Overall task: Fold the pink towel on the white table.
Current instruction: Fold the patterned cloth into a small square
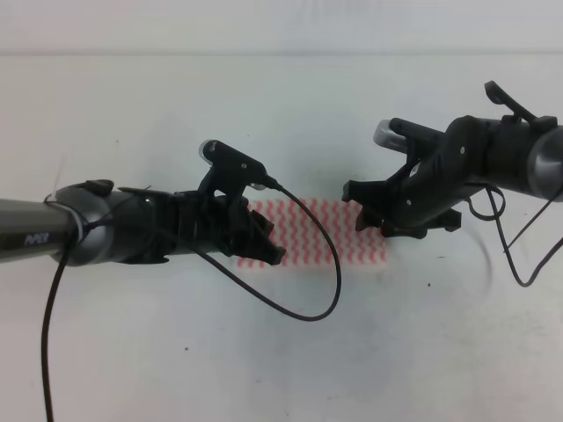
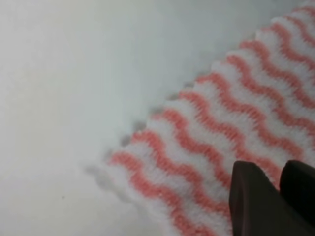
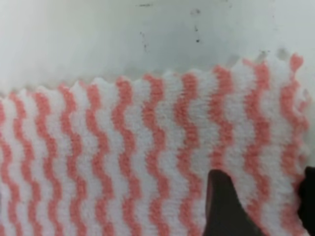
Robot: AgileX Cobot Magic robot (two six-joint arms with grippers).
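Flat, fuzzy pink towel [image 1: 327, 236]; wavy stripes; scalloped edge.

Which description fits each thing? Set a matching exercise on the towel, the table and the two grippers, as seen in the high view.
Things:
1. towel
2. table
3. left gripper
4. right gripper

Descriptions:
a. plain white
b. over the cloth's end on the right of the view
c. pink and white wavy stripes
d. over the cloth's end on the left of the view

Pairs: 1-c, 2-a, 3-d, 4-b
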